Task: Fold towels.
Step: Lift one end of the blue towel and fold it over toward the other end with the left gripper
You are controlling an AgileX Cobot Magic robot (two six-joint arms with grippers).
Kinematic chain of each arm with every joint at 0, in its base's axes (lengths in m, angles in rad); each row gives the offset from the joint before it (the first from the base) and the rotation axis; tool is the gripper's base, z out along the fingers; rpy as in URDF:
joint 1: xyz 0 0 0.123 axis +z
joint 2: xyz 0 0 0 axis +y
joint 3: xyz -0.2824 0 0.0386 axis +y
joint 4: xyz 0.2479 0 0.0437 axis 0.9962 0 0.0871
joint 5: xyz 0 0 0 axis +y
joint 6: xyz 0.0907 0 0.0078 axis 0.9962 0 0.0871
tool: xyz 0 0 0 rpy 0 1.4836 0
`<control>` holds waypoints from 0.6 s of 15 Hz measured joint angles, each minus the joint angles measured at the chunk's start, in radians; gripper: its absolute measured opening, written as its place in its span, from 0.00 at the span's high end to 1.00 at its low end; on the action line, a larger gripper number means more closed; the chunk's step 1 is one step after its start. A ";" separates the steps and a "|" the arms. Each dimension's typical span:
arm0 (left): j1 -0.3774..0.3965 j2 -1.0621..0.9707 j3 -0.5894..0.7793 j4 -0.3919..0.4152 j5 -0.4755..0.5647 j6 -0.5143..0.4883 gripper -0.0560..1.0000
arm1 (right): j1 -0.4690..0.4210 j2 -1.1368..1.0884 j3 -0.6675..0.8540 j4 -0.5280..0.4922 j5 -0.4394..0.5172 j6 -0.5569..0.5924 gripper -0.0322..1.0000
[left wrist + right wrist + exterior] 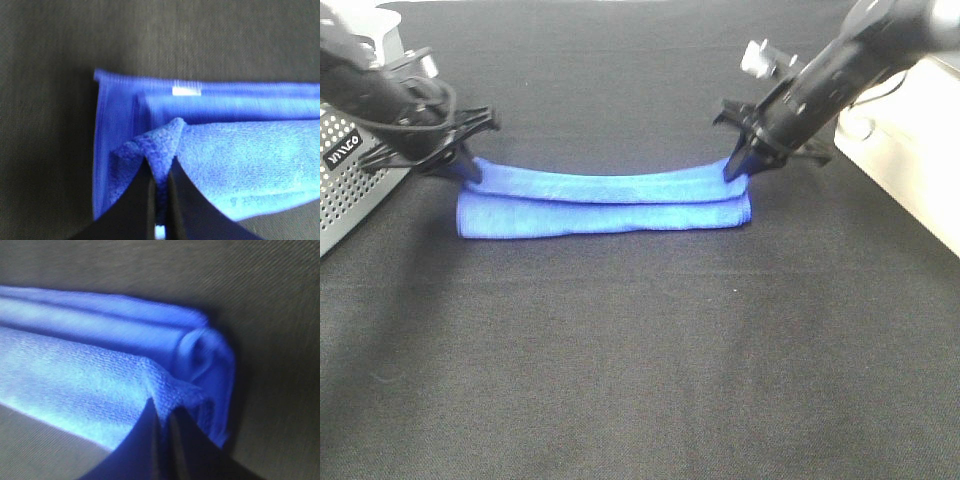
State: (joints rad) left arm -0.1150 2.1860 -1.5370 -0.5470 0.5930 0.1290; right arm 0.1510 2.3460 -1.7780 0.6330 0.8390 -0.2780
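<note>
While folded, towel (pixel 605 200) in 2 claws (pixel 472 172) (pixel 735 170)

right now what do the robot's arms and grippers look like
Both are black. The left arm carries looped black cables; the right arm is a glossy dark tube with a silver-grey fitting near the wrist. The left gripper and right gripper are black too, with flat fingers tapering to narrow tips. No markings show on them.

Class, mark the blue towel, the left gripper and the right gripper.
blue towel (pixel 610 215), high view, middle of its front fold.
left gripper (pixel 472 172), high view, tips at the towel's left end.
right gripper (pixel 732 170), high view, tips at the towel's right end.
</note>
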 joint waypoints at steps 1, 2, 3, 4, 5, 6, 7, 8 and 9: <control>0.000 0.026 -0.026 0.000 0.014 0.000 0.93 | 0.000 0.028 -0.023 -0.007 0.000 0.002 0.97; 0.000 0.058 -0.035 -0.001 0.040 0.000 0.92 | 0.000 0.048 -0.035 -0.010 0.000 0.013 0.95; 0.000 0.071 -0.035 -0.001 0.058 0.000 0.89 | 0.000 0.052 -0.038 -0.011 0.001 0.021 0.88; 0.000 0.077 -0.035 -0.001 0.070 -0.001 0.84 | 0.000 0.052 -0.038 -0.011 0.000 0.023 0.76; 0.000 0.081 -0.036 0.000 0.074 -0.001 0.72 | 0.000 0.052 -0.038 -0.010 0.010 0.026 0.57; 0.000 0.081 -0.044 0.000 0.076 -0.002 0.56 | -0.002 0.052 -0.038 -0.007 0.026 0.030 0.40; 0.000 0.081 -0.056 0.000 0.079 -0.004 0.38 | -0.002 0.052 -0.041 -0.005 0.046 0.041 0.27; 0.000 0.081 -0.073 0.003 0.085 -0.004 0.25 | -0.002 0.049 -0.049 -0.008 0.065 0.045 0.20; 0.000 0.081 -0.094 0.008 0.098 -0.015 0.17 | -0.002 0.034 -0.050 -0.019 0.082 0.045 0.17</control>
State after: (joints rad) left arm -0.1150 2.2670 -1.6310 -0.5390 0.6910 0.1140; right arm 0.1490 2.3800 -1.8280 0.6140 0.9210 -0.2330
